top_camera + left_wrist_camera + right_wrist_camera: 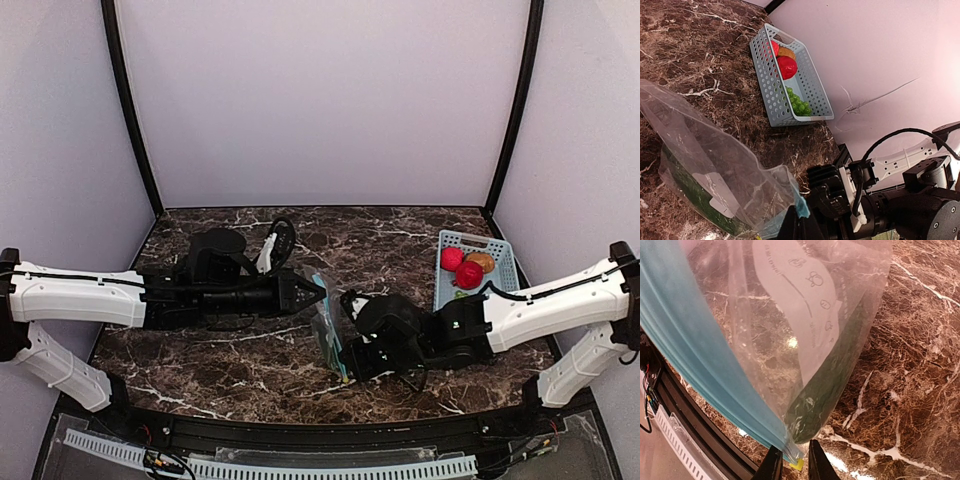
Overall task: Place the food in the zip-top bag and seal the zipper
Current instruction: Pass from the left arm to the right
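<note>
From above, the zip-top bag (328,330) stands mid-table, long axis running near to far, between the left gripper (314,292) and the right gripper (350,362). Left wrist: jaws closed, seemingly on its corner. Right wrist: the zipper (700,355) slants down to fingers (816,466) narrowly apart astride its end.

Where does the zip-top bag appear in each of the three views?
Top external: the zip-top bag stands just below the middle of the picture.
Left wrist: it is in the lower left, crumpled.
Right wrist: it fills the upper left.
Shared landmark: its teal zipper.
</note>
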Controlling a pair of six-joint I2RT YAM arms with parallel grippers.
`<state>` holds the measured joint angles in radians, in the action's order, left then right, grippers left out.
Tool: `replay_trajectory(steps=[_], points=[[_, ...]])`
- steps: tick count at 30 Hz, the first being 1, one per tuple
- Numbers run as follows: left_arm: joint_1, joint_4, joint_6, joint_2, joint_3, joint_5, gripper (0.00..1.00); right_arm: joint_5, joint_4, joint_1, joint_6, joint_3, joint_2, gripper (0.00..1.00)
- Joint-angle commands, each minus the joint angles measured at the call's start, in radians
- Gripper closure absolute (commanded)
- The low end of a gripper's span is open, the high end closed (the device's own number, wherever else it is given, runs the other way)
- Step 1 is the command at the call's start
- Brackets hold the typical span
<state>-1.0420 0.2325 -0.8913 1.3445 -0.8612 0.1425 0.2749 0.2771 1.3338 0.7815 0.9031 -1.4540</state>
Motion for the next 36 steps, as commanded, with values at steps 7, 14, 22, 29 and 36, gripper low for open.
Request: replay_trajectory(steps=[7, 14, 22, 29, 36], points=[[0.005, -0.010, 0.000, -0.014, 0.003, 0.015, 0.99, 0.112, 0.007, 0.011, -0.013, 0.080, -0.029, 0.84], [0.004, -0.004, -0.001, -0.005, 0.012, 0.020, 0.99, 0.123, -0.033, 0.011, -0.041, 0.118, -0.046, 0.85], [0.005, -0.013, 0.065, -0.012, 0.017, 0.033, 0.88, 0.146, -0.028, 0.010, -0.008, 0.141, -0.038, 1.00], [-0.008, -0.036, 0.133, -0.009, 0.042, 0.070, 0.31, 0.144, -0.025, 0.010, 0.006, 0.142, -0.009, 1.00], [-0.037, -0.123, 0.162, 0.026, 0.017, 0.024, 0.45, 0.144, -0.023, 0.009, 0.002, 0.142, 0.003, 1.00]])
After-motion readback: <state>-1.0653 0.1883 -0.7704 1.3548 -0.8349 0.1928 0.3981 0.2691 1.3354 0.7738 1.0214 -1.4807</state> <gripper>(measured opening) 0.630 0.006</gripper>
